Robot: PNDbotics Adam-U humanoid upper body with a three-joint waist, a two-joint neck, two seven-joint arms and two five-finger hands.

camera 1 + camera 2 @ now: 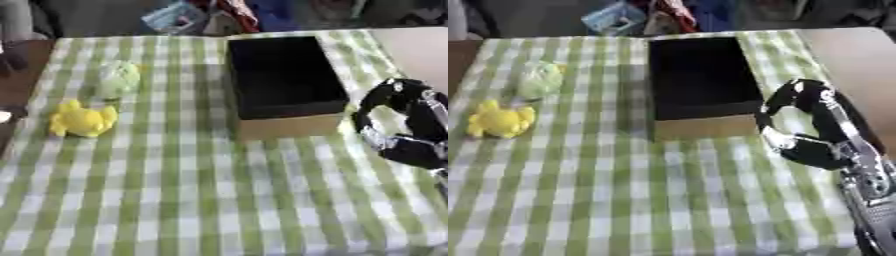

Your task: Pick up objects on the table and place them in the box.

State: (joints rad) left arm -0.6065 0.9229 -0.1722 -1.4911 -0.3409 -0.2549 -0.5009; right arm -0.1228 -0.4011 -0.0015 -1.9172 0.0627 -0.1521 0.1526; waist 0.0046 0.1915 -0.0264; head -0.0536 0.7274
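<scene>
On the counter, covered by a green-and-white checked cloth:

1. Box: rectangular, open top, dark interior, tan outer wall. Stands toward the far edge, right of centre. Nothing can be made out inside it.

2. Yellow soft toy: lies near the left edge, well apart from the box.

3. Pale green round object: sits just beyond the yellow toy, toward the far left corner; its kind cannot be told.

4. Right robot hand: black with silver parts, at the right edge just beside the box's near right corner. Fingers and thumb curled into a ring, open and holding nothing, touching neither toy.

Beyond the far edge: blurred clutter.
</scene>
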